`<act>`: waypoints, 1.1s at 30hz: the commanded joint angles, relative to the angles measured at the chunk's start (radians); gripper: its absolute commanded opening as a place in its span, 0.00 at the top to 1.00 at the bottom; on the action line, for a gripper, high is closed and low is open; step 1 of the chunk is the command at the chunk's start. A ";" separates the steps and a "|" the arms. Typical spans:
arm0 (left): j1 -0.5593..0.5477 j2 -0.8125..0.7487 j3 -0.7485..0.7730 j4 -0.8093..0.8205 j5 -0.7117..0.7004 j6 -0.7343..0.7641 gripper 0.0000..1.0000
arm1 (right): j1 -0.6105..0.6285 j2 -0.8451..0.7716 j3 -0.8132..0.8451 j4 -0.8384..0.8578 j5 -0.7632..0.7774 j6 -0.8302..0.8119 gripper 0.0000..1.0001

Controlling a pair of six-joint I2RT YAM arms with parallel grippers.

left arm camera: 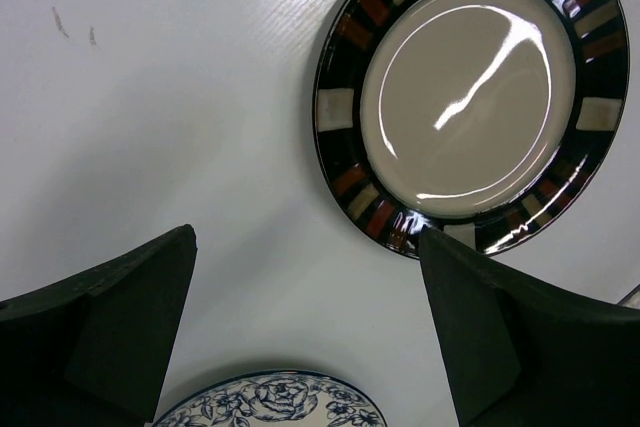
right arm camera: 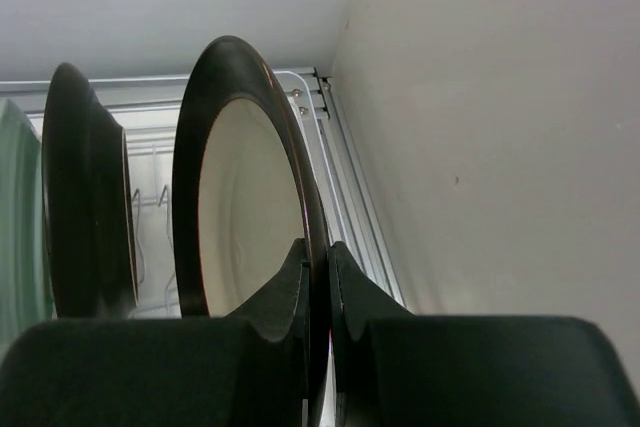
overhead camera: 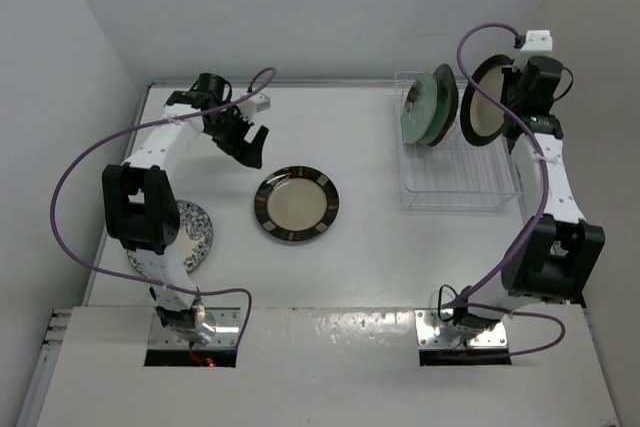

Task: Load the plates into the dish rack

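Edge-on to slot into the rack (overhead camera: 460,192), the dark-rimmed plate (right arm camera: 250,217) sits pinched in the right gripper (right arm camera: 318,259); the left gripper (left arm camera: 308,247) hangs wide open near the striped plate (left arm camera: 465,97).

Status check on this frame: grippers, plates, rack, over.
Left gripper open, near patterned plate. Right gripper shut on dark-rimmed plate, upright at dish rack. Floral plate flat on table. No obstruction seen.

No text, label, brand, number or sign showing legibly in any view, brown patterned-rim plate (left arm camera: 465,97) bearing only colour blocks, white-blue floral plate (left arm camera: 270,402) bearing only flowers
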 commanded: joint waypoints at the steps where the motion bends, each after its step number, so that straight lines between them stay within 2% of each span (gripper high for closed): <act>1: -0.005 -0.033 0.027 -0.007 -0.006 0.015 0.03 | 0.046 -0.010 0.041 0.281 0.073 -0.050 1.00; 6: -0.005 -0.033 0.027 -0.007 -0.006 0.015 0.03 | 0.114 0.045 0.013 0.365 0.139 -0.088 1.00; 15: -0.005 -0.024 0.027 -0.017 -0.015 0.015 0.03 | 0.194 0.191 0.065 0.405 0.222 -0.174 1.00; 22: -0.005 -0.024 0.027 -0.026 -0.024 0.024 0.03 | 0.240 0.225 0.019 0.494 0.294 -0.226 1.00; 25: -0.005 -0.024 0.027 -0.026 -0.024 0.024 0.03 | 0.292 0.239 -0.036 0.662 0.407 -0.315 1.00; 26: -0.005 -0.024 0.027 -0.026 -0.024 0.024 0.03 | 0.301 0.243 -0.051 0.758 0.430 -0.425 1.00; 29: -0.005 -0.024 0.027 -0.026 -0.024 0.024 0.03 | 0.330 0.278 -0.041 0.955 0.525 -0.559 1.00; 33: -0.005 -0.024 0.027 -0.026 -0.024 0.024 0.03 | 0.341 0.291 -0.027 1.021 0.549 -0.608 1.00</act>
